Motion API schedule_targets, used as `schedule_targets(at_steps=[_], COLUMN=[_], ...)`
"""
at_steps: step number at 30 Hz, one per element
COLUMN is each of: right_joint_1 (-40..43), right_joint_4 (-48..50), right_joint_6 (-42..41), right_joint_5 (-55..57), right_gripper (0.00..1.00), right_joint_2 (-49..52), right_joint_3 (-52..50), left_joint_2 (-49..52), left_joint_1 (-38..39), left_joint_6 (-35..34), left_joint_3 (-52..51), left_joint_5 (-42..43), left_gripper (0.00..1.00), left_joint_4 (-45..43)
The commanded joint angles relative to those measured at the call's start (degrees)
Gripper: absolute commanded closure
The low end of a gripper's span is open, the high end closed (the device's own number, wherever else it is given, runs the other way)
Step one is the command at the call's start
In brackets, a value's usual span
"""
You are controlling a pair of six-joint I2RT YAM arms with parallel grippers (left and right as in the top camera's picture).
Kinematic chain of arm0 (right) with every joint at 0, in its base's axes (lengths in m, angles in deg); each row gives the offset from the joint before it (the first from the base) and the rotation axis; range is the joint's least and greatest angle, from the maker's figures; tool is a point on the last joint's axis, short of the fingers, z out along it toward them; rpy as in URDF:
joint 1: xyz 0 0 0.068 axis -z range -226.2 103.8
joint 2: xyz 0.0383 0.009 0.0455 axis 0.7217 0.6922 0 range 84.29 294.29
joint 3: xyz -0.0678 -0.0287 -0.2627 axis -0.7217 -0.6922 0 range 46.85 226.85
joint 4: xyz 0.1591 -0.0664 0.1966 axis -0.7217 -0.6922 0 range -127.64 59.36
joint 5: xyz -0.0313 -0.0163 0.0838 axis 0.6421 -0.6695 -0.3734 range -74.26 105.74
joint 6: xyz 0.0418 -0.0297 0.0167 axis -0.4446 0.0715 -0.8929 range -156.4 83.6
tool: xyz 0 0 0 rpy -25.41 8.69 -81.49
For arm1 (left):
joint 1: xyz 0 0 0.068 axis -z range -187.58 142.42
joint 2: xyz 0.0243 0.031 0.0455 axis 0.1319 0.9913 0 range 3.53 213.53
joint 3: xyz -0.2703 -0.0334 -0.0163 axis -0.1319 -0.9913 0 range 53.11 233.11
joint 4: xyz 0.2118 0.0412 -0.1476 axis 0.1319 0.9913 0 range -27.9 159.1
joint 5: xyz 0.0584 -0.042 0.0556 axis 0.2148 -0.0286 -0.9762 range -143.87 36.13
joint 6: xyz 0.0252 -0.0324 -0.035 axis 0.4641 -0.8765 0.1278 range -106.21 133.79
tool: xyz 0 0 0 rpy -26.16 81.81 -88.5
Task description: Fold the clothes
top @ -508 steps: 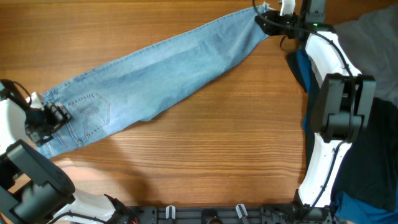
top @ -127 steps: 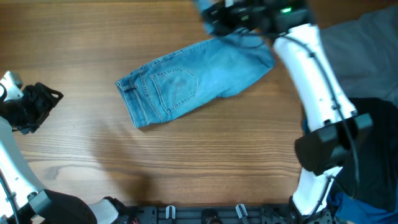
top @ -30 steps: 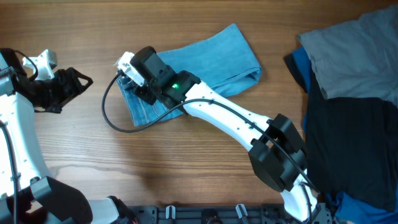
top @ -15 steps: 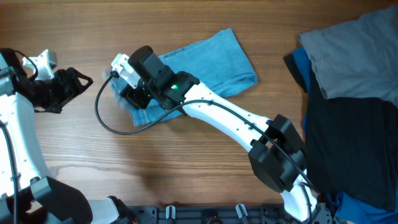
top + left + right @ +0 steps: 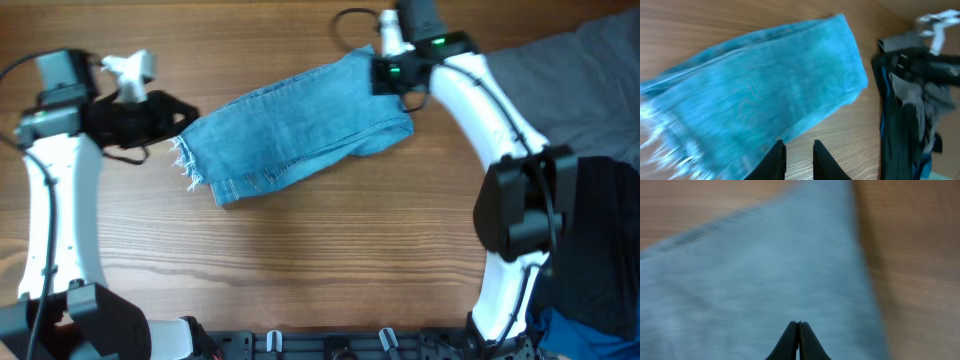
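The jeans (image 5: pixel 300 125) are now left folded mid-frame, released by the right gripper (image 5: pixel 800 325), closed empty, and the left gripper (image 5: pixel 798 149), narrowly parted.

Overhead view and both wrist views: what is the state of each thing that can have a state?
jeans: folded short, lying flat on the table, frayed hem toward the left gripper.
left gripper: slightly open, nothing between its fingers, at the frayed end of the jeans.
right gripper: shut, over the jeans.
pile of other clothes: unfolded, heaped at the table's right side.
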Motion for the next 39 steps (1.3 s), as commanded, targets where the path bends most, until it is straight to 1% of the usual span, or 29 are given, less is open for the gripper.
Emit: schedule_targets(at_steps=[1, 3, 5, 8, 10, 13, 15, 16, 17, 18, 19, 21, 23, 25, 28, 30, 31, 33, 36, 39], right_joint_1=[4.87, 6.95, 8.31, 10.29, 11.93, 11.85, 10.21, 9.25, 7.80, 5.77, 4.55, 3.21, 3.04, 3.04, 3.08, 3.08, 3.08, 3.08, 3.08, 3.08], right_joint_4=[-5.18, -7.93, -10.27, -11.21, -11.87, -11.41, -10.71, -10.05, -8.92, -6.64, -5.35, -3.82, -3.21, -3.15, -2.80, -2.51, -2.36, -1.84, -1.22, -1.25], right_joint_6=[-1.40, -1.14, 0.63, 0.35, 0.96, 11.58, 12.22, 11.82, 11.02, 8.35, 6.25, 1.33, -2.01, -3.74, -6.05, -6.19, -6.14, -6.12, -6.01, -5.97], right_joint_5=[-12.00, -12.72, -12.44, -11.80, -12.98, -22.16, -22.58, -22.58, -22.56, -22.01, -20.79, -15.54, -12.96, -13.00, -12.98, -12.98, -12.96, -13.03, -13.00, -13.09], right_gripper=[0.96, 0.96, 0.96, 0.96, 0.96, 0.93, 0.93, 0.93, 0.92, 0.90, 0.90, 0.90, 0.90, 0.91, 0.91, 0.91, 0.91, 0.91, 0.91, 0.91], right_joint_2=[9.86, 13.66, 16.65, 15.67, 12.00, 3.52, 0.57, 0.26, 0.35, 1.42, 2.36, 4.59, 7.80, 11.19, 14.51, 15.37, 15.39, 15.39, 15.39, 15.39], right_joint_3=[-0.35, -0.35, -0.35, 0.39, 2.78, 3.30, 3.28, 3.28, 3.17, 2.23, 1.33, -0.85, -2.23, -2.80, -2.82, -2.82, -2.82, -2.80, -2.80, -2.82], left_joint_2=[4.74, 8.37, 13.64, 20.31, 23.91, 24.85, 24.28, 24.06, 23.74, 22.95, 21.86, 19.08, 15.65, 13.99, 14.43, 15.52, 16.04, 17.35, 18.49, 20.24], left_joint_1=[6.54, 8.94, 10.64, 11.02, 10.40, 8.41, 6.25, 5.16, 3.87, 2.34, 1.29, -0.33, -2.64, -5.29, -7.08, -6.78, -6.29, -5.05, -4.68, -4.68], left_joint_6=[0.02, 0.02, 0.02, 0.00, -1.75, -1.90, -1.95, -2.14, -2.10, -1.38, -1.20, -1.22, -1.22, -1.20, -0.85, 0.63, 1.42, 1.62, 1.60, 1.60], left_joint_3=[-4.17, -5.97, -6.84, -6.84, -6.84, -6.80, -5.97, -5.25, -3.96, -1.86, -0.09, 1.99, 2.10, 2.08, 1.36, -0.68, -2.32, -6.54, -10.27, -12.24], left_joint_5=[0.46, -0.22, -3.26, -6.21, -10.56, -15.02, -16.00, -15.45, -12.61, -7.30, -3.85, -2.45, -2.49, -2.69, -3.13, -3.10, -3.13, -3.10, -3.15, -3.30], left_gripper=[0.84, 0.85, 0.85, 0.85, 0.85, 0.79, 0.78, 0.75, 0.68, 0.65, 0.62, 0.55, 0.32, 0.21, 0.13, 0.05, 0.02, 0.01, 0.00, 0.00], left_joint_4=[-4.46, -6.12, -6.47, -6.47, -6.51, -7.23, -6.78, -6.05, -4.63, -2.54, -1.03, 1.36, 2.84, 4.55, 5.14, 4.33, 3.43, -0.33, -5.75, -8.48])
